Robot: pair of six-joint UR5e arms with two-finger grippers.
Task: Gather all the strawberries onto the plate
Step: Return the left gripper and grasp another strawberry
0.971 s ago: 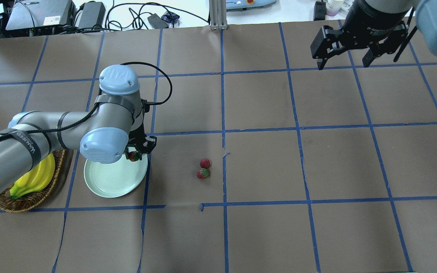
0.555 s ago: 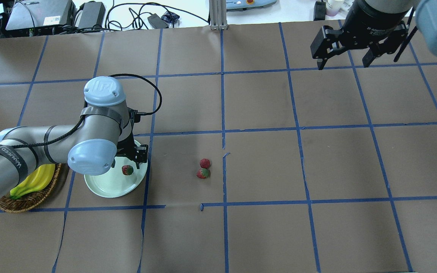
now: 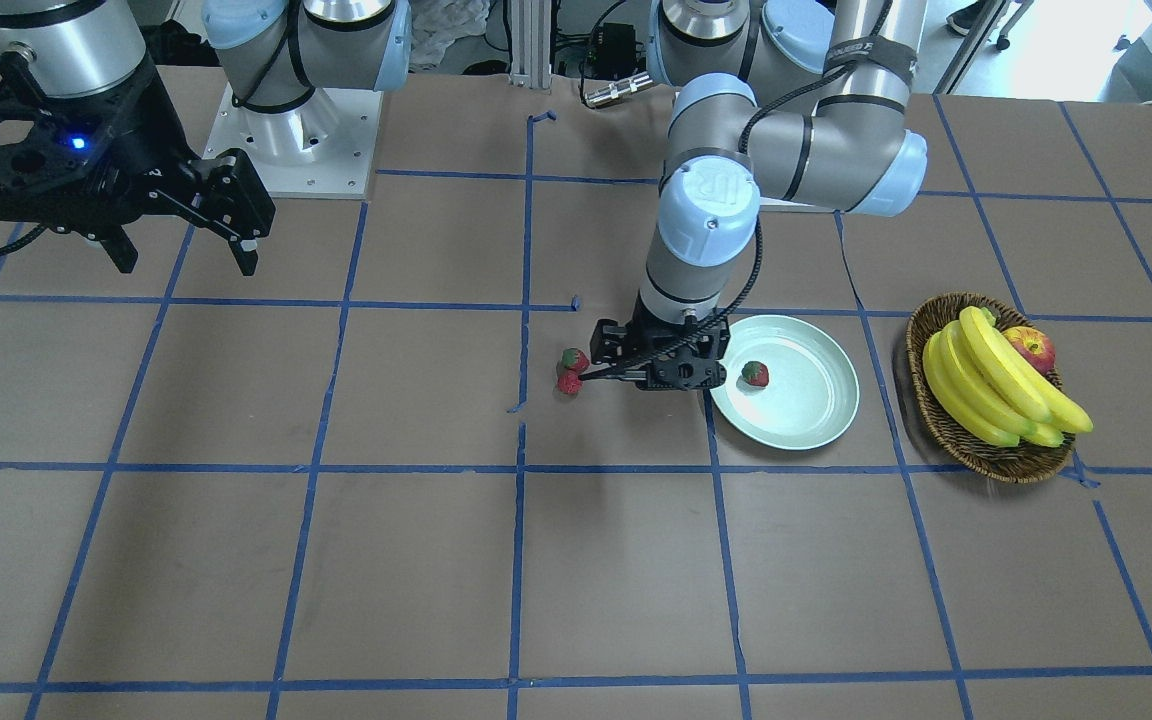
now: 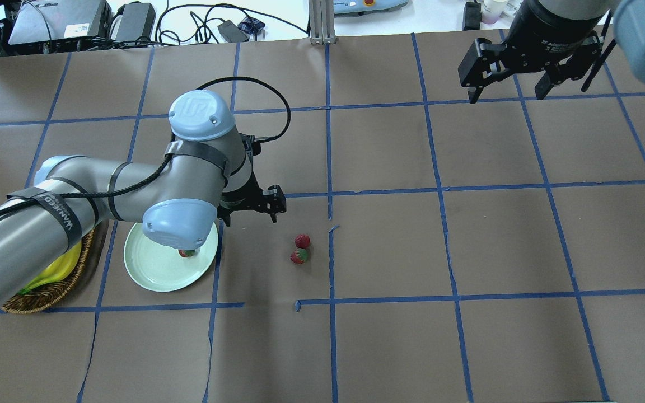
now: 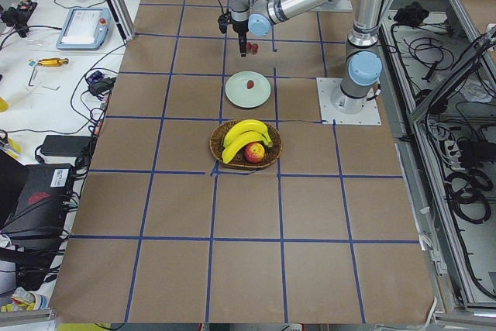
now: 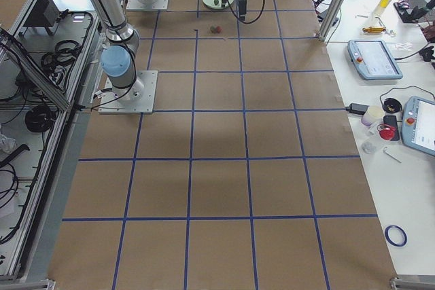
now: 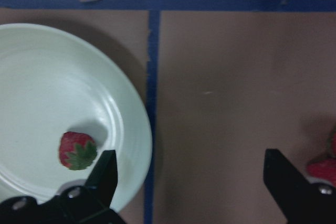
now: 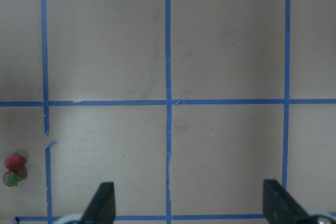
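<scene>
Now the left gripper (image 7: 190,156), fingers apart, should centre over one of the two seemingly touching strawberries (image 4: 300,256) before closing; the right gripper (image 4: 510,84) hangs with fingers apart.

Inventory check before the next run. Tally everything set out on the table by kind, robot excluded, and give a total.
Strawberries: 3 (1 on the plate, 2 on the table)
Plate: 1
Basket: 1
Banana bunch: 1
Apple: 1
Total: 7
</scene>
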